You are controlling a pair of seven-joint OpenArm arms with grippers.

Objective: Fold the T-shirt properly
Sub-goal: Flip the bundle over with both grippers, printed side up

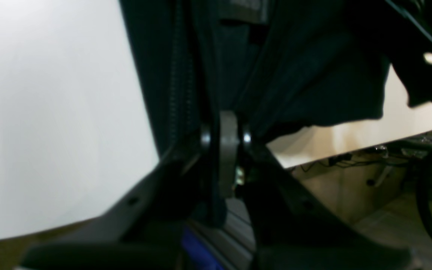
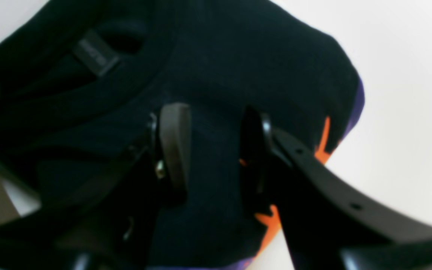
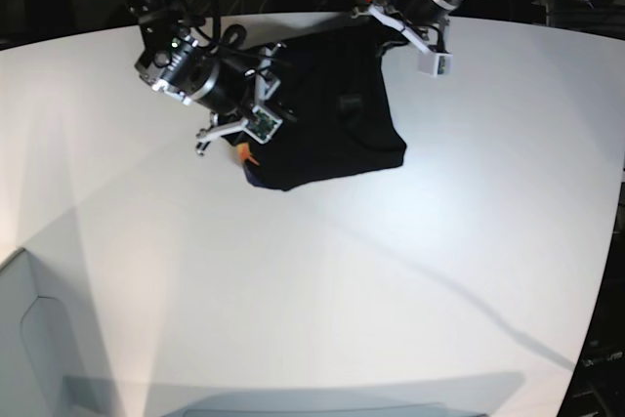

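Midway through a fold, the T-shirt [image 3: 327,114] was seen lying in a dark bunched heap on the far half of the white tabletop [image 3: 391,290], gathered up, not spread flat, with a sliver of its orange print showing at the near-left edge. The left claw [image 1: 226,138], at the far-right corner of the cloth in the base view, was pictured with its jaws drawn tight together, a thin fold of black fabric pinched between them at what appeared to be a hem or seam. The right claw [image 2: 212,150], at the cloth's left side, was shown with its jaws standing partly apart, a thick band of black cloth running between them; whether that cloth was truly clamped or merely straddled could not be told. A small dark tag [image 2: 95,57] was visible near the neckline in the right wrist view. The step in hand was judged to be the taking of two holds on opposite edges ahead of a lift or a spreading pull. For the next move, a firm hold on the right side would first have to be secured, after which both edges would need to be drawn apart evenly, so that the bunched layers could be opened out before any crease was laid.
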